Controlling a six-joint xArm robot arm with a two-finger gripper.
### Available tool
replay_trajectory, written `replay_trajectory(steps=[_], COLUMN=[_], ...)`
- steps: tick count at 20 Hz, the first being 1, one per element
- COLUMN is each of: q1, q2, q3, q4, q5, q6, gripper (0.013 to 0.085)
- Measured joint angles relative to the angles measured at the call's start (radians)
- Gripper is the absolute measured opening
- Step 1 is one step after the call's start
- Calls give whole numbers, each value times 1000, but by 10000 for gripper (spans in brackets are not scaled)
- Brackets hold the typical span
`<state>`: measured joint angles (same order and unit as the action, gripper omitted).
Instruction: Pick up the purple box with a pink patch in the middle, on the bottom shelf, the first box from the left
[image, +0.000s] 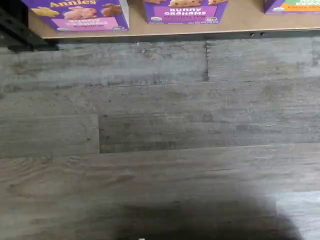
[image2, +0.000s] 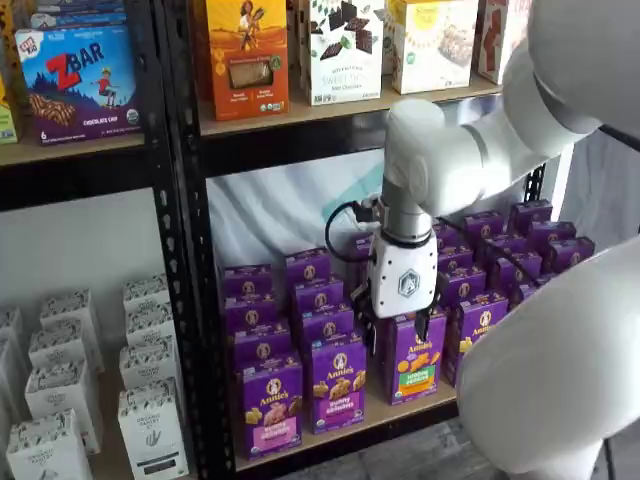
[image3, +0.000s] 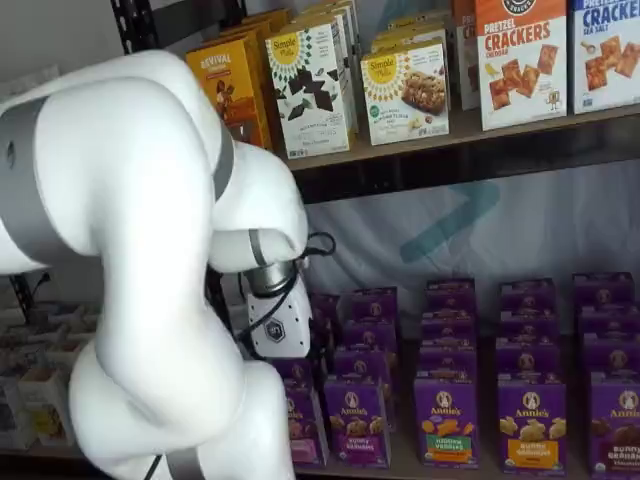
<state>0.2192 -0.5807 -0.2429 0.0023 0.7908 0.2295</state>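
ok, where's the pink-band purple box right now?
In a shelf view the purple box stands at the front left of the bottom shelf, beside the black rack post; a magenta-band box is its right-hand neighbour.

We see even, soft indoor light in both shelf views, no glare. The white arm (image3: 130, 230) looms near the lens, slightly soft. Wrist view is dimmer and a bit blurry; a dark shadow (image: 200, 220) falls on the grey floor (image: 160, 125), well away from the bottom shelf (image: 240, 25).

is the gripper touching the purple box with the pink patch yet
Apart. In a shelf view the gripper hangs right of the purple box, another carton between them.
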Motion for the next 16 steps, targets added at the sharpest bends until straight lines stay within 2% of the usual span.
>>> replay_trajectory(steps=[5,9,12,16], q1=[23,36,39,46], q2=[140,255,311,413], q3=[23,13,6,-32], q4=[-19,-70,-129,-136], q5=[-193,-305,-369,-408], q6=[36,94,151,166], gripper=[850,850,850,850])
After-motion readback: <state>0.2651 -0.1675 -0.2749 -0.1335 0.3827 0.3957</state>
